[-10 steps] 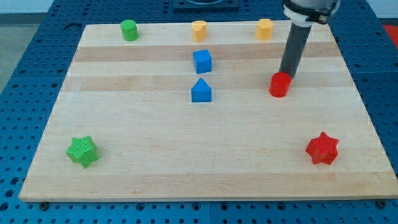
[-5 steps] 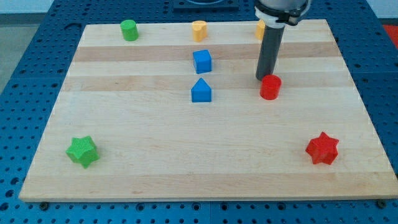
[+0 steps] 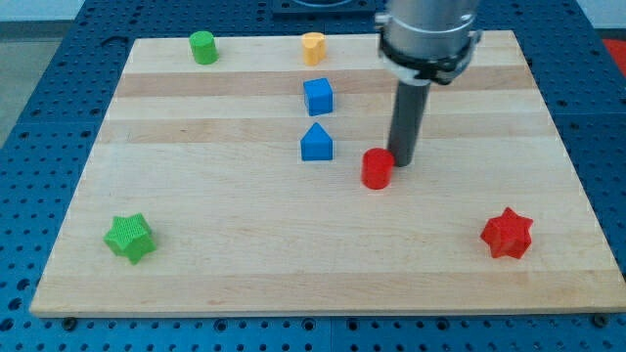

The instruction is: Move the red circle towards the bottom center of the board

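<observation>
The red circle (image 3: 377,168) is a short red cylinder near the middle of the wooden board (image 3: 245,264), a little right of centre. My tip (image 3: 402,161) stands just to its upper right, touching or nearly touching it. The dark rod rises from there to the arm's grey body at the view's top.
A blue house-shaped block (image 3: 316,143) sits left of the red circle, a blue cube (image 3: 318,97) above it. A red star (image 3: 507,234) lies at the lower right, a green star (image 3: 129,239) at the lower left. A green cylinder (image 3: 202,47) and a yellow block (image 3: 313,47) line the top edge.
The red circle has slid left and down, from right of centre towards the middle. My tip followed it, staying at its upper right. The arm now hides the second yellow block at the top.
</observation>
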`<action>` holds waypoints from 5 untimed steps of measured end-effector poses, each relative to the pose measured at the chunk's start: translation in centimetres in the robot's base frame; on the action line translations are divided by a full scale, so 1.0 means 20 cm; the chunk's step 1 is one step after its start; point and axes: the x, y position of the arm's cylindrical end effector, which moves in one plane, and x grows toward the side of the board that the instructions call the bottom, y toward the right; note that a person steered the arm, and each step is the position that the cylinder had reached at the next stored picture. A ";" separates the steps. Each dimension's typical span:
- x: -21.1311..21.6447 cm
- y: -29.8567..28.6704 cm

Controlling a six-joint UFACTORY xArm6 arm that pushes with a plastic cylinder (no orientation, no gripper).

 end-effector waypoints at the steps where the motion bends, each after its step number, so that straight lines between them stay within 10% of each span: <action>1: 0.06 -0.17; 5: 0.11 -0.26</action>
